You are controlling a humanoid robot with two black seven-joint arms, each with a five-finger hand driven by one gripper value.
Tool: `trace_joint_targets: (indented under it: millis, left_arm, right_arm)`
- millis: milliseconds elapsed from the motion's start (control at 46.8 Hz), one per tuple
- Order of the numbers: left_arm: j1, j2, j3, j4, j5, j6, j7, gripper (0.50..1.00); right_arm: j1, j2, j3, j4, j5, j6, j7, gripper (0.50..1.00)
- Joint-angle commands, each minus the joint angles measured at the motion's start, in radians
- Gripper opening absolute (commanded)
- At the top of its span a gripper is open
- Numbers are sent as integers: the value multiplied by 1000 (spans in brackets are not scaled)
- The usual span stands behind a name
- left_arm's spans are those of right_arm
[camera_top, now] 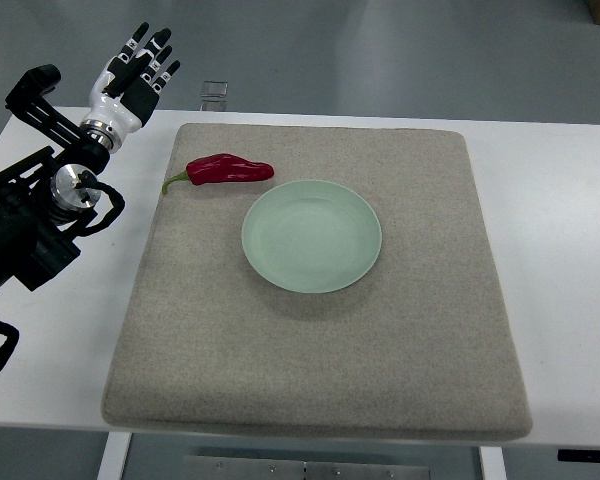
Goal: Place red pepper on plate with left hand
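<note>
Red pepper [228,169] lies on the grey mat [320,380] just beyond the upper left rim of the pale green plate [311,236], close to it but apparently apart, its green stem pointing toward the mat's left edge. Nothing sits in the plate. The left robot hand [133,82] hovers past the mat's far left corner, reaching beyond the white desk's far edge, well apart from the pepper, fingers stretched out and grasping nothing.
</note>
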Motion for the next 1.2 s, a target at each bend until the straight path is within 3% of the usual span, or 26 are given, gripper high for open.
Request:
trace_joint_targets:
  millis: [0,1176]
  left_arm:
    - [2,0,-19,2,2,1,0,992]
    - [-3,7,-30,3,3,15,0,992]
  right_arm:
    - [0,0,0,0,0,-1,0,928]
    - [0,0,0,0,0,-1,0,928]
